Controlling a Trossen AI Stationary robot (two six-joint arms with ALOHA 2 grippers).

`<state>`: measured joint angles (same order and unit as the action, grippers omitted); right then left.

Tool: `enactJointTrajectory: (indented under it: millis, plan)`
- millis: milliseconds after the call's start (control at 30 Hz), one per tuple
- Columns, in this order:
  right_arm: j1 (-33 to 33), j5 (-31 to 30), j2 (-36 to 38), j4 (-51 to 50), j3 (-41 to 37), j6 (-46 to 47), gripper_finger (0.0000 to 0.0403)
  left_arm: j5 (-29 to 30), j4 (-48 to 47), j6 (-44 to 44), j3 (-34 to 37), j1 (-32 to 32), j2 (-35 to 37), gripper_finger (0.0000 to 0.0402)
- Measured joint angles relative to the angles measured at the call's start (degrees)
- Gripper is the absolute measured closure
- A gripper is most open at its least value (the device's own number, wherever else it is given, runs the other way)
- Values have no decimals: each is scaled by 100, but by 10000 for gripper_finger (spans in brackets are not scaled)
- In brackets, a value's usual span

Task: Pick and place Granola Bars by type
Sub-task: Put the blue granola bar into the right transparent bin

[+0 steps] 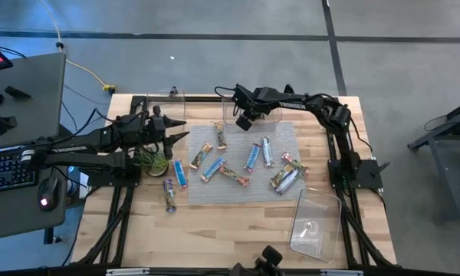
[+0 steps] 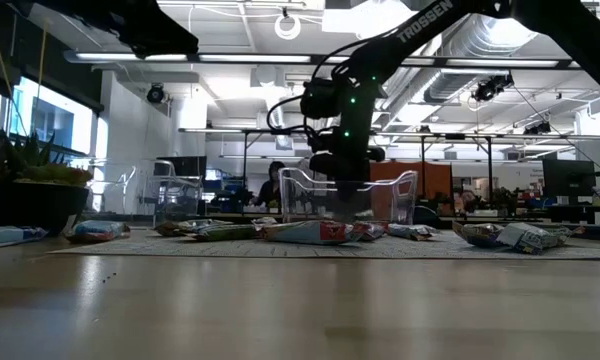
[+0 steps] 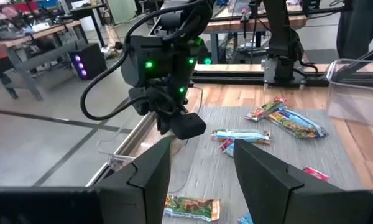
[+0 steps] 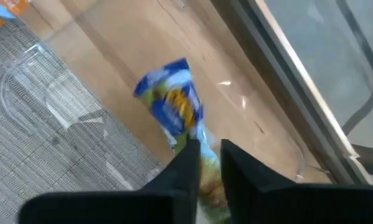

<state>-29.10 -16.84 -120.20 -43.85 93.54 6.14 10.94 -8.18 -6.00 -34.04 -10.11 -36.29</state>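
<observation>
My right gripper is over a clear bin at the table's far edge, shut on a blue granola bar. In the low view this gripper sits inside the bin's walls. Several other bars in blue, brown, silver and green wrappers lie flat on a grey mat. Two more lie on the wood left of the mat. My left gripper is open above the mat's left edge, its fingers spread and touching nothing. My right gripper pinches the blue bar between its two fingers, at one end of the wrapper. The fingers come from above, pointing down into the bin. The bar's free blue end sticks out beyond the fingertips, above the bin's floor.
A second clear bin stands at the far edge further left. A third lies near the table's right near corner. A small green plant stands just under my left arm. A desk with keyboard and mouse lies left of the table.
</observation>
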Motion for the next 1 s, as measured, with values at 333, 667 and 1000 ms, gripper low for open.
enactJointTrajectory:
  millis: [333,667,1000]
  plan:
    - [138,-93,119,59,4,-435,280,-430,-917,1275,0,2,-99,234]
    - [672,-185,1210,63,20,-620,289,-900,-1715,1213,-526,11,-1070,263]
    - [1367,366,1954,10,26,-623,289,-885,-3925,312,-2016,912,-2496,291]
